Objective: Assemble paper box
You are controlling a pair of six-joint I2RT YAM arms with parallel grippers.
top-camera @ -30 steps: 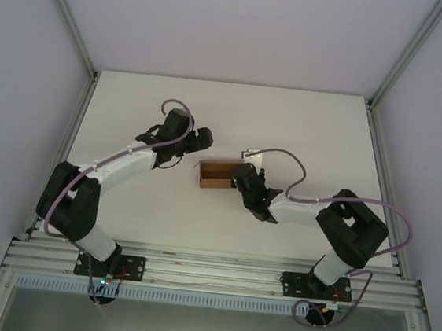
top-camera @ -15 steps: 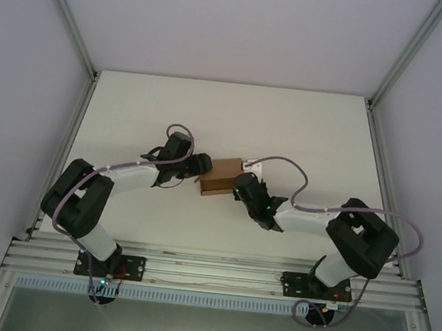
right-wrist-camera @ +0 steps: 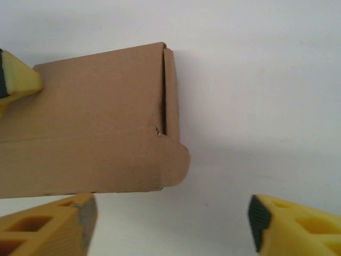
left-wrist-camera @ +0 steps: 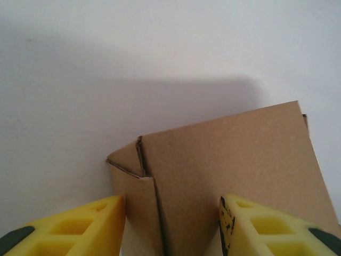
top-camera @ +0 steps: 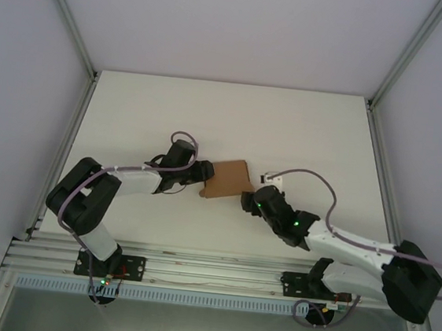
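Two pincers checked. My left pincer (left-wrist-camera: 171, 208): fingers straddle left end of paper box (top-camera: 227, 180); can't tell if clamped. My right pincer (right-wrist-camera: 170, 216): jaws wide apart, just beside box's right end. Box sits approx. mid-table (top-camera: 304, 127).

open table (top-camera: 304, 127) beyond paper box (top-camera: 227, 179), left fingers (left-wrist-camera: 74, 226) straddling its left end, right fingers (right-wrist-camera: 290, 226) near its right end

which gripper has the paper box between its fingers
The left gripper: its yellow fingers straddle one end of the paper box. The right gripper is open beside it, with bare table between its fingers.
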